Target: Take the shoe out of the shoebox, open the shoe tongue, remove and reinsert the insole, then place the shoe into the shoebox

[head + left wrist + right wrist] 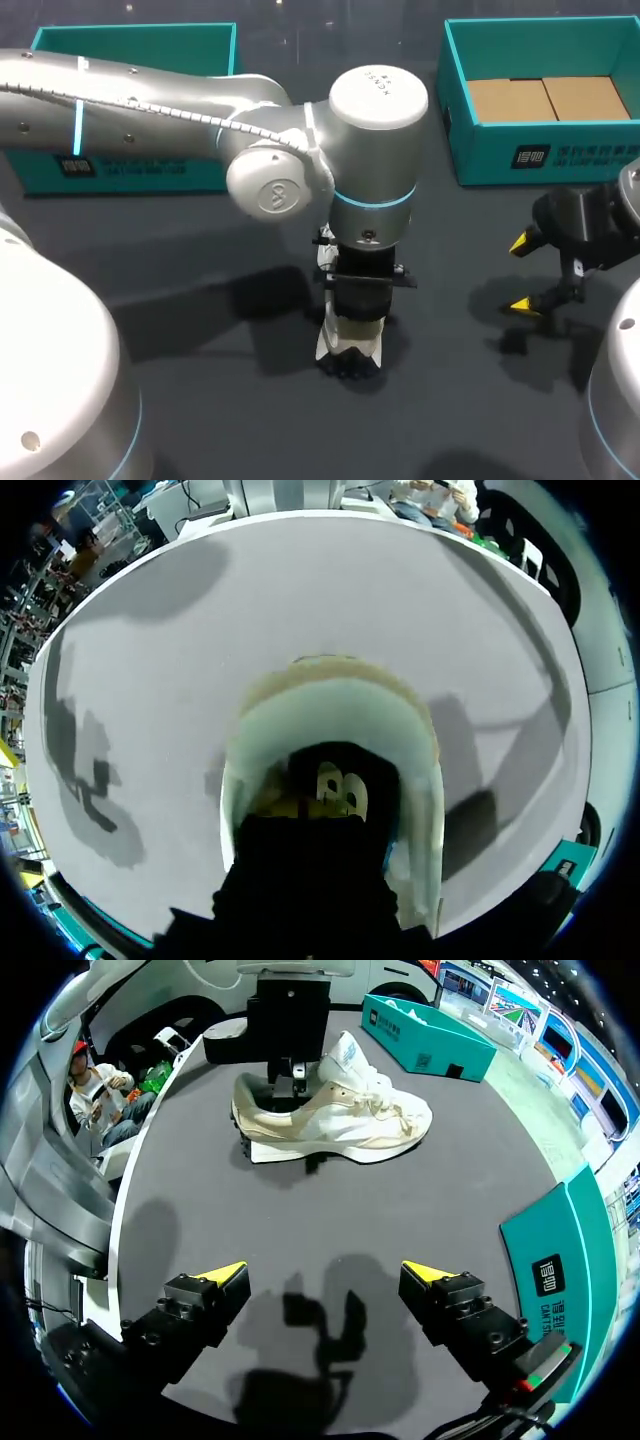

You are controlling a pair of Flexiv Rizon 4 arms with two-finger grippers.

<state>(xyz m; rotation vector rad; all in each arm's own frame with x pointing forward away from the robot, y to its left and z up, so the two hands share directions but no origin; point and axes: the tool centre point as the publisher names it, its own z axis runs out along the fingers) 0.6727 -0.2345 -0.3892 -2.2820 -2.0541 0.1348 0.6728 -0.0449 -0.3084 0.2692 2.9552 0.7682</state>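
Note:
A cream and white shoe (pixel 348 352) (pixel 340 1120) lies on its sole on the dark table, near the middle. My left gripper (pixel 354 330) (pixel 310 810) (pixel 285 1080) stands straight down over its heel, shut, with its tips sunk into the shoe's opening. In the left wrist view the shoe's pale rim (pixel 330 705) rings a black insole (pixel 340 780) with a white mark; whether the tips pinch it I cannot see. My right gripper (pixel 522 276) (pixel 325 1278) hangs open above bare table, well right of the shoe. The teal shoebox (pixel 545 155) with a cardboard floor stands at the back right.
A second teal box (pixel 130 172) (pixel 425 1035) sits at the back left, behind my left arm. The right box's wall (pixel 560 1260) is close beside my right gripper. The left arm's wrist (pixel 280 185) hangs over the table's middle.

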